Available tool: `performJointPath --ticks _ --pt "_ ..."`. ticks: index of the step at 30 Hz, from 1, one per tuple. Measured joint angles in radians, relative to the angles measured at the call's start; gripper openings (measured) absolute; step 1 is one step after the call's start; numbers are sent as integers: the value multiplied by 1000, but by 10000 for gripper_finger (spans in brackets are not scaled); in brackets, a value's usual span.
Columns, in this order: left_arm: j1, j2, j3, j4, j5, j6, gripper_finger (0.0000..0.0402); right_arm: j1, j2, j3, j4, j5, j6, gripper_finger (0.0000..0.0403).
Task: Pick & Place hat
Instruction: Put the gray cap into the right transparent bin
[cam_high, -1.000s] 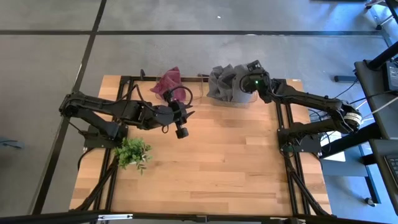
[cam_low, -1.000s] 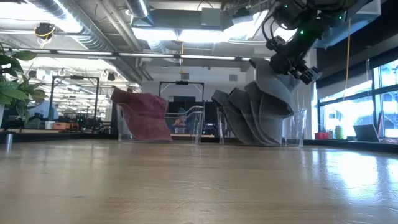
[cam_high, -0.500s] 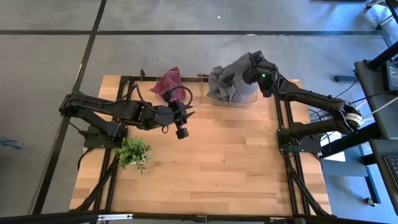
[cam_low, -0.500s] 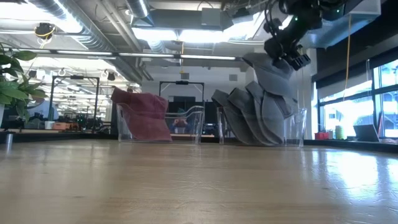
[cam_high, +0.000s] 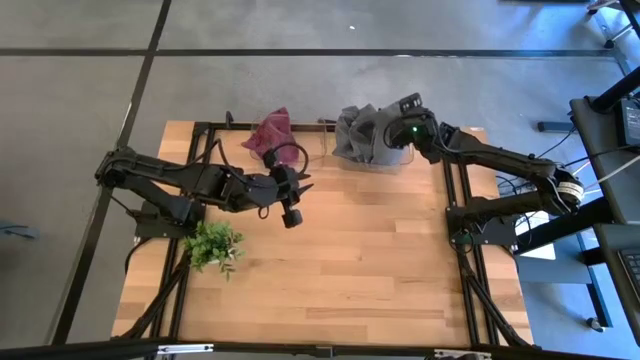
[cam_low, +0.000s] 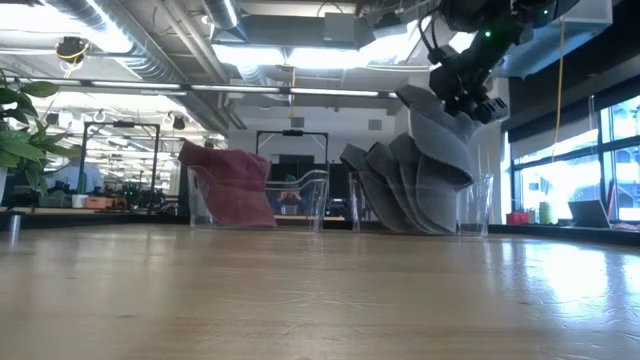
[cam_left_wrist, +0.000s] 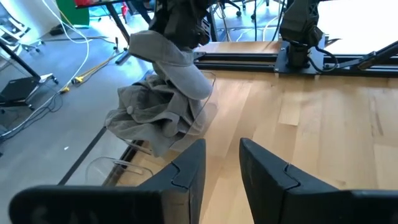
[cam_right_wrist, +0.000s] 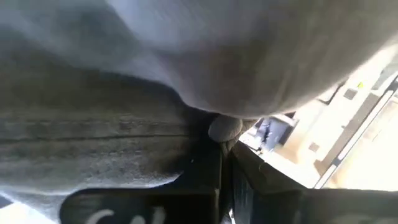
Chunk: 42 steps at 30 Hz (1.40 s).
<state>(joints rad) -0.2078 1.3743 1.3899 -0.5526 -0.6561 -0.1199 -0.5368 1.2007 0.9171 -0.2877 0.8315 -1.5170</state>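
Two clear bins (cam_low: 300, 200): right gripper (cam_high: 403, 119) clamps one grey hat (cam_low: 440, 125); left gripper (cam_left_wrist: 221, 165) slightly open.

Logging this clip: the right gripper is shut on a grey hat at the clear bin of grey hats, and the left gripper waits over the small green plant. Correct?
Not quite. The high view shows the left gripper waiting over bare wooden table, beside the small green plant, not over it. The rest holds: the right gripper is shut on a grey hat at the clear bin of grey hats.
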Motion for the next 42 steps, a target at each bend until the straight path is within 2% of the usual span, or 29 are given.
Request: performJointPath --ticks 6,11,15,20,26,33,36,42 --pt "-8 0 0 3 -16 1 92 -2 0 -63 1 12 12 9" --pt "-8 0 0 3 -16 0 94 -3 0 -142 10 14 -52 11" --pt "-8 0 0 3 -16 0 91 -6 0 -157 8 21 1 31" --pt "-7 0 0 3 -16 1 93 -5 0 -157 78 92 21 55" --pt "-6 0 0 3 -17 2 95 -5 0 -157 136 95 32 91" --pt "-6 0 0 3 -17 11 95 -5 0 -157 150 150 297 132" --pt "-6 0 0 3 -17 30 95 -5 0 -157 149 185 329 138" --pt "-6 0 0 3 -27 37 95 12 0 -157 149 185 462 138"
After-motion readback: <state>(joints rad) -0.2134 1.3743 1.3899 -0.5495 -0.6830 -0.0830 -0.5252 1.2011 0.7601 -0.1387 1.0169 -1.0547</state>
